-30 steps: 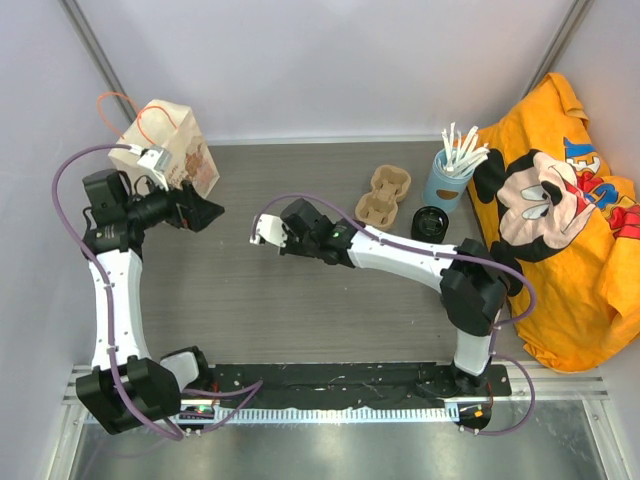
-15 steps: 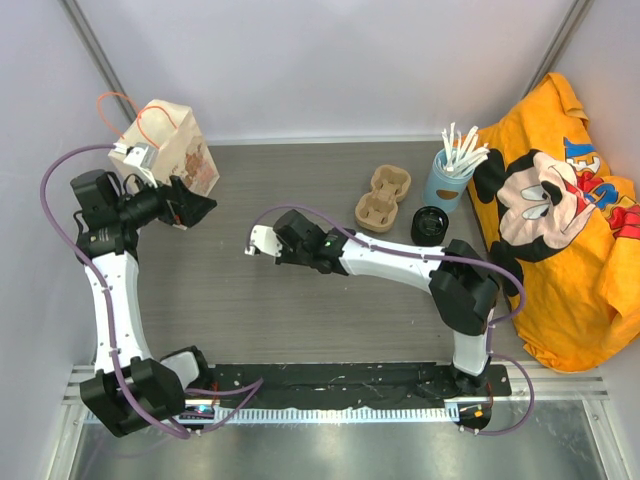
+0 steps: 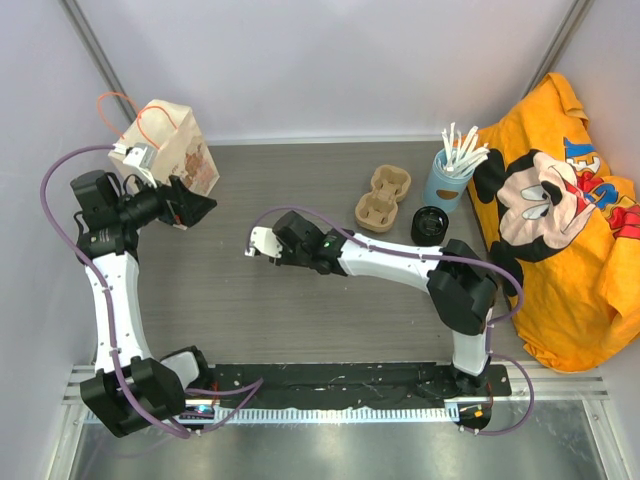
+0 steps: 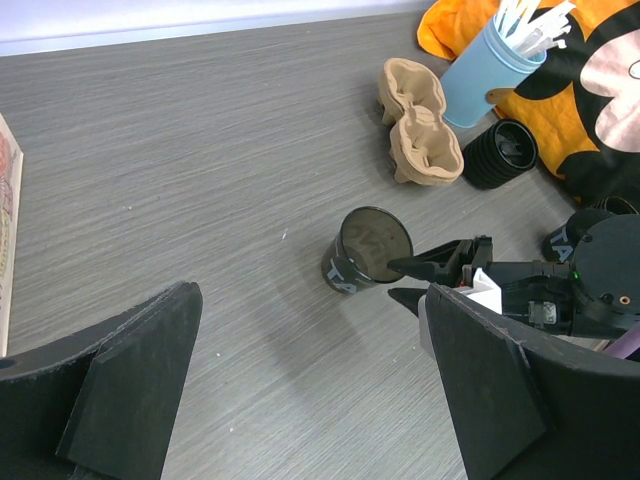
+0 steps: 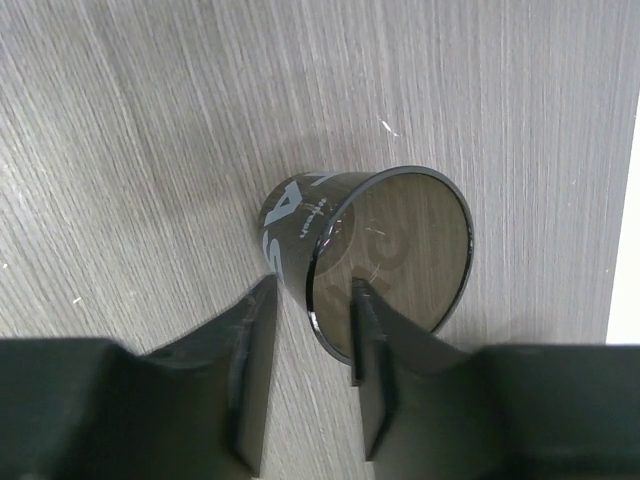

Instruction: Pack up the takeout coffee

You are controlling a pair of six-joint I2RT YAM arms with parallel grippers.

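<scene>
While your right gripper waits with its jaws parted and nothing clamped, a lettered black cup sits right at its fingertips. Whether they touch it, you cannot tell. Bare tabletop lies open ahead and to both sides. White letters on that cup read "AS"; the rest is unreadable. Your left gripper hangs spread wide, empty, near the paper bag. Well behind the right gripper's wrist, past the cardboard carrier, a ribbed black object stands just beside the blue cup.
</scene>
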